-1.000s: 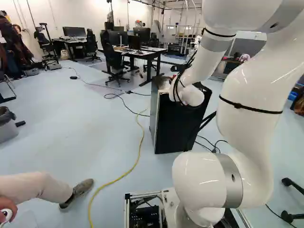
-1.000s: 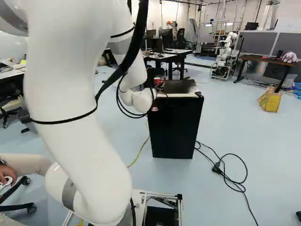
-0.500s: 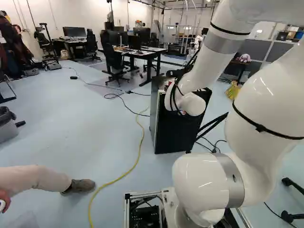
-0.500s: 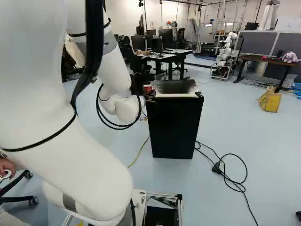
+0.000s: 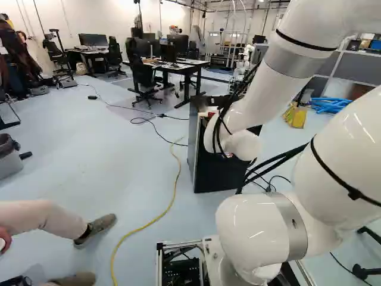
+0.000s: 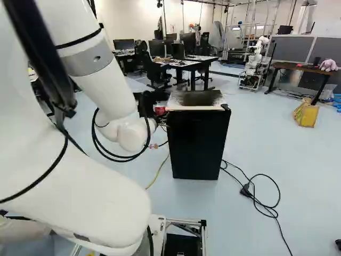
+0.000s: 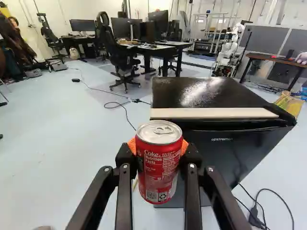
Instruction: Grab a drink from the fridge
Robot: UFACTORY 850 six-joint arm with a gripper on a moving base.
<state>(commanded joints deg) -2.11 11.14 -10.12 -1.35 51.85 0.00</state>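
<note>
The gripper is closed around the red can, its orange pads against both sides, holding it upright outside the fridge, whose door looks shut. Too light a squeeze could let the smooth can slip; too hard could dent it. Swinging toward the fridge could bang the can, or snag the arm's looping cables on a corner.

This looks like a robotics lab. Black flat monitors stand on a black-legged desk; another robot, white and jointed, stands near grey panelled partitions.
</note>
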